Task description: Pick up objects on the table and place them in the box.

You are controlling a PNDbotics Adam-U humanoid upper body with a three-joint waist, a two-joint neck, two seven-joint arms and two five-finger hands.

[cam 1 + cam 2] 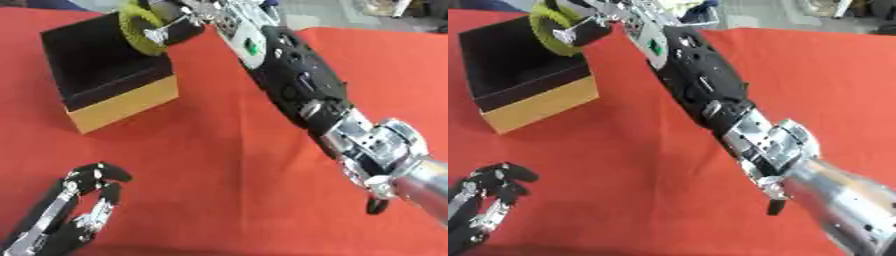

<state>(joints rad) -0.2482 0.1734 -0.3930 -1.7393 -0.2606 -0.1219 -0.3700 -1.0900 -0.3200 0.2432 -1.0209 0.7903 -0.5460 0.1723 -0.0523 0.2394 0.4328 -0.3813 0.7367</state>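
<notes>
Right robot hand (171, 27) curled, outstretched

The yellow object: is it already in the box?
Not yet: the right hand holds the yellow object above the open box's far rim.

no text, label or number can be read anywhere in either view.

My right arm reaches from the near right diagonally across the table (219, 165) to the far left, where my right hand (179, 22) holds a round object (140, 27) above the far right edge of the box (114, 85). The box stands on the table at the far left. My left hand (74, 210) hovers at the near left corner, well apart from the box.
</notes>
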